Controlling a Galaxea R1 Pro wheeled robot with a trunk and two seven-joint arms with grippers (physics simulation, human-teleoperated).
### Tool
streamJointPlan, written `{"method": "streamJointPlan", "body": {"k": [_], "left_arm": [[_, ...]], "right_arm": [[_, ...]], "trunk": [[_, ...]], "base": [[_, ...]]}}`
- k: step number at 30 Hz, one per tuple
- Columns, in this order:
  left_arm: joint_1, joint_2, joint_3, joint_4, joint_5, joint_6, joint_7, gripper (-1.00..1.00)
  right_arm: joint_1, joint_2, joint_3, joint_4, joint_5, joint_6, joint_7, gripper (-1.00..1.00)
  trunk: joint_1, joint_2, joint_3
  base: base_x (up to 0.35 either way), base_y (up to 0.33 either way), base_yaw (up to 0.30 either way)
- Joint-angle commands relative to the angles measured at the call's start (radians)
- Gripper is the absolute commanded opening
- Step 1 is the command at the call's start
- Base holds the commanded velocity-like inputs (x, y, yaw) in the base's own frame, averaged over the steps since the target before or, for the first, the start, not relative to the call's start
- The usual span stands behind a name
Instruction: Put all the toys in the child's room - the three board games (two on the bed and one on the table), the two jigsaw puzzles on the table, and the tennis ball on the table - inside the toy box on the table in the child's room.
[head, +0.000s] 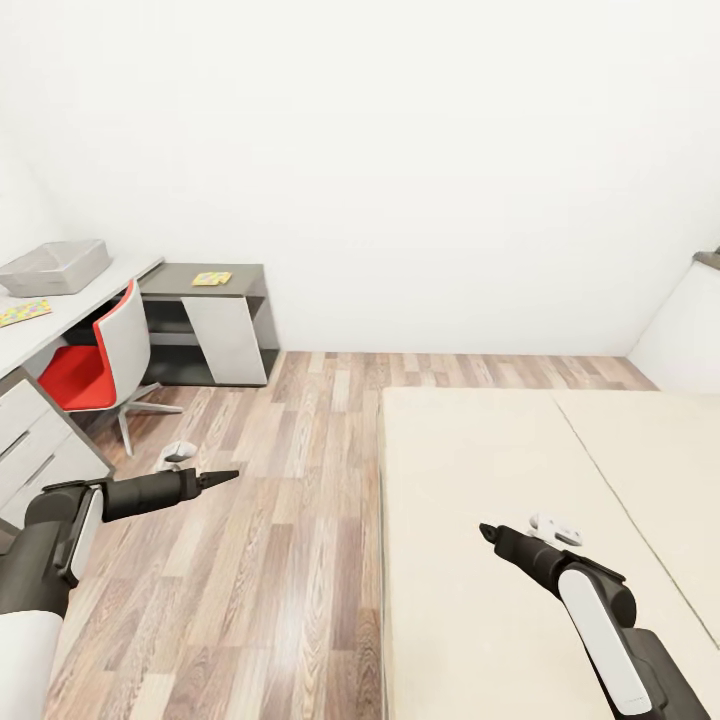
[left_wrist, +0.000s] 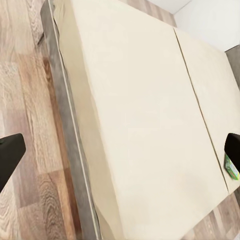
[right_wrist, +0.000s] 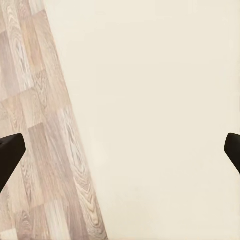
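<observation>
— Where are the toys sitting right now?

— One jigsaw puzzle (head: 211, 278) is lying flat on the dark end of the worktop (head: 240, 272), far off to the left against the wall. Another colourful flat piece (head: 22, 312) is resting on the pale section, near the grey toy box (head: 55, 266); I am taking it for the second puzzle, though it is too small to be sure. A red chair (head: 100, 360) is standing between the robot and that worktop.

— And the bed?

— The bed (head: 480, 480) is lying straight ahead and to the right. In the left wrist view, a green and yellow corner of a board game (left_wrist: 231, 169) is peeking out at the far side of the mattress (most of it is cut off by a fingertip and the picture edge), so I cannot tell which way its long side is running.

— What are the arms doing?

— The right gripper (head: 488, 531) is hovering over the near mattress, its jaws spread wide and holding nothing. The left gripper (head: 222, 477) is hanging over the wooden floor (head: 280, 520), jaws likewise released and empty.

— So which arm is better placed?

— The right one, I am judging: it is already above the bed, while the left is hanging beside it.
</observation>
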Motion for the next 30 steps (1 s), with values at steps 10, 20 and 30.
{"method": "streamJointPlan", "body": {"k": [10, 20, 30], "left_arm": [[-0.001, 0.0, 0.002, 0.0, -0.003, 0.008, -0.006, 1.0], [-0.001, 0.0, 0.002, 0.0, -0.003, 0.008, -0.006, 1.0], [-0.001, -0.001, 0.002, 0.0, -0.003, 0.008, -0.006, 1.0]], "right_arm": [[-0.001, 0.001, -0.006, -0.001, -0.01, 0.003, -0.009, 1.0], [-0.001, 0.003, -0.005, -0.001, -0.01, 0.003, -0.009, 1.0], [-0.001, 0.003, -0.005, -0.001, -0.01, 0.003, -0.009, 1.0]], "trunk": [[0.001, -0.002, -0.001], [0.001, -0.002, 0.0], [0.001, -0.002, 0.0]], "base": [[0.0, -0.002, -0.089], [0.0, 0.0, -0.02], [0.0, 0.0, -0.001]]}}
